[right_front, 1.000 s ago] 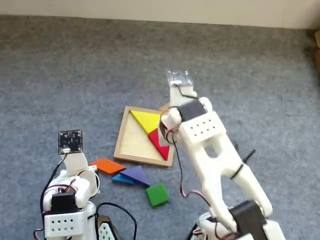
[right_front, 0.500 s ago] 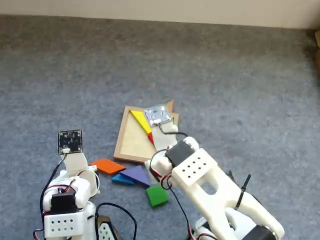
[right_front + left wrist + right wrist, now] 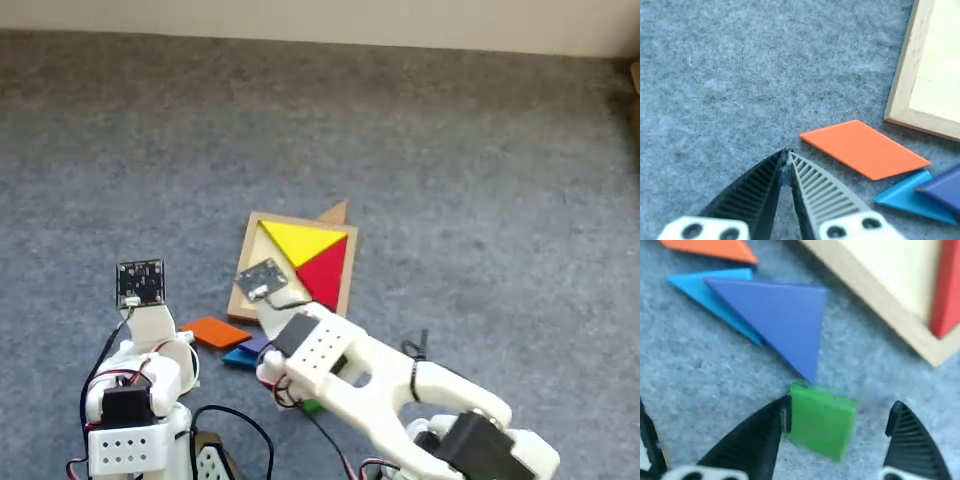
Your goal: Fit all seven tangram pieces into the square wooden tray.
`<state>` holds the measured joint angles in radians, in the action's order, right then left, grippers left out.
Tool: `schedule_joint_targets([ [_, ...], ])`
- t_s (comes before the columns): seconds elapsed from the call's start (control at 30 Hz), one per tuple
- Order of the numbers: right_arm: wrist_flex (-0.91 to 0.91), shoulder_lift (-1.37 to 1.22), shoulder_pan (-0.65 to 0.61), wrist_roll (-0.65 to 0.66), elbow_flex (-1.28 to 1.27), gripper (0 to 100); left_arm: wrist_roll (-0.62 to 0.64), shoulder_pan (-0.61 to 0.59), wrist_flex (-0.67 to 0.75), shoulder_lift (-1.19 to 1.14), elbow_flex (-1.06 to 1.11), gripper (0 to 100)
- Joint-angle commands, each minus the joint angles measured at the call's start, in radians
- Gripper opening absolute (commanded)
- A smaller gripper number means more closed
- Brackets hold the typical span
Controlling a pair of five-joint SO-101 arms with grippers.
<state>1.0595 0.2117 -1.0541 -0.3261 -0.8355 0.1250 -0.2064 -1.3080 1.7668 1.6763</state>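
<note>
We've got two of seven in the tray (image 3: 238,290): yellow triangle (image 3: 298,240), red triangle (image 3: 328,268); right gripper (image 3: 841,412) gapes around the green square (image 3: 822,422) on the carpet (image 3: 450,150); left gripper (image 3: 788,160) pinched closed, empty; five left.

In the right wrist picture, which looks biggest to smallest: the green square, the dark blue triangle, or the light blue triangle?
1. Dark blue triangle.
2. Green square, though it sits nearest the camera.
3. Light blue triangle, partly hidden by the dark blue one, so its place is unsure.
</note>
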Motion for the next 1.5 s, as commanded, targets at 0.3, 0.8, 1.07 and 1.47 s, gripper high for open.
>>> schedule_joint_targets([
  [0.3, -0.001, -0.059, -0.019, -0.012, 0.004, 29.6, -0.009, 0.01, -0.005, 0.053, 0.019, 1],
  [0.8, 0.021, 0.331, 0.019, 0.226, -0.142, 1.7, -0.009, 0.01, -0.005, 0.053, 0.019, 1],
  [1.07, 0.013, 0.538, 0.2, 0.296, -0.147, 0.5, -0.009, 0.01, -0.005, 0.053, 0.019, 1],
  [1.47, 0.008, 0.246, 0.203, 0.299, 0.266, 0.5, -0.009, 0.01, -0.005, 0.053, 0.019, 1],
])
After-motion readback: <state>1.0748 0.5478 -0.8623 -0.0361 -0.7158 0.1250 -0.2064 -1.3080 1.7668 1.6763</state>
